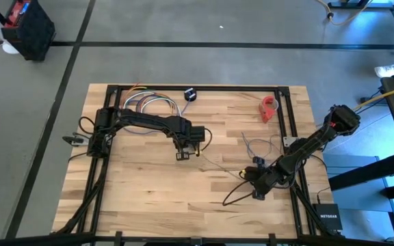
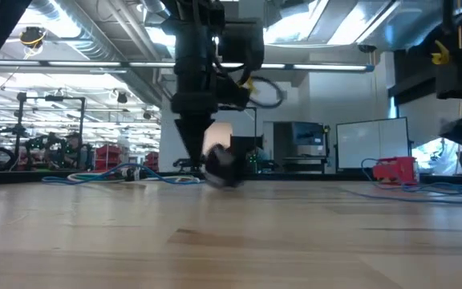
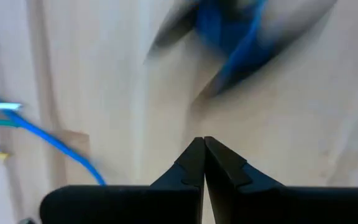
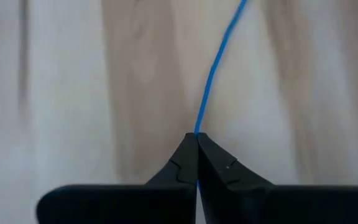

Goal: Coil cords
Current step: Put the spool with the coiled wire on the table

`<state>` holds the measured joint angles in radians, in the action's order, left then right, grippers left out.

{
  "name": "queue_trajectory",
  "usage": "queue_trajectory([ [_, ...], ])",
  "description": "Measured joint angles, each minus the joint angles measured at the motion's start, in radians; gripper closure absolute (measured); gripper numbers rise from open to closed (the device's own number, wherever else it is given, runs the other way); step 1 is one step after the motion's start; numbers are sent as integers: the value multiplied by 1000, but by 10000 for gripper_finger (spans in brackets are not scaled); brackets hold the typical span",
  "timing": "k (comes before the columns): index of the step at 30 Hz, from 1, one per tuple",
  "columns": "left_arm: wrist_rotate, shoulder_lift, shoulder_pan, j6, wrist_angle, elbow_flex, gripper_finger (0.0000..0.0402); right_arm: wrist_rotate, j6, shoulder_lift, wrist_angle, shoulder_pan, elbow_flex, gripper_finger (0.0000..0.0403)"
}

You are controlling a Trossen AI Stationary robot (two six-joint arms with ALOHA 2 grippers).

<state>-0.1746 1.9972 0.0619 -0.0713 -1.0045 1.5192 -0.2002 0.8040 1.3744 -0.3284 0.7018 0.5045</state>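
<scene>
**Both grippers pinched closed, thin cable caught in the right one**

Nearest the front edge of the wooden desk (image 1: 149, 198), toward its right side, the right gripper (image 1: 243, 173) sits low over the boards. In its wrist view the right gripper (image 4: 197, 138) has its two dark fingers pressed tip to tip, and the thin bluish cable (image 4: 211, 74) enters exactly at that seam and runs straight away across the wood, so the fingers are clamped on the cable. From above, the cable (image 1: 219, 166) shows as a faint line lying on the desk between the two arms, with a few loose loops (image 1: 252, 145) just behind the right arm's wrist.

Farther in, near the desk's middle, the left gripper (image 1: 182, 156) points down at the boards. Its wrist view shows the left gripper (image 3: 203, 142) with its fingers drawn fully together and nothing visible between them; a blue strand crosses the wood to one side, and a blurred dark and blue shape lies ahead. In the low view the gripper tapers to a point just above the desk, with a small black puck-like disc (image 2: 221, 165) beside its tip.

At the far edge lie a bundle of multicoloured looped wires (image 1: 149, 104), a separate black disc (image 1: 190, 94) and a red object (image 1: 269, 107).
</scene>
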Motion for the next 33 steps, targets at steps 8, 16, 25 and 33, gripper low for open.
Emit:
queue_trajectory([
  [8,-110,2,1,-5,17,41,398,114,84,-74,33,2,0,400],
  [16,-110,-14,-19,53,55,58,398,86,82,-74,107,0,2,400],
  [25,-90,-25,-29,130,233,-8,398,42,170,-76,107,-3,3,355],
  [33,-87,-32,-1,154,375,-87,398,341,205,-148,75,-45,83,268],
])
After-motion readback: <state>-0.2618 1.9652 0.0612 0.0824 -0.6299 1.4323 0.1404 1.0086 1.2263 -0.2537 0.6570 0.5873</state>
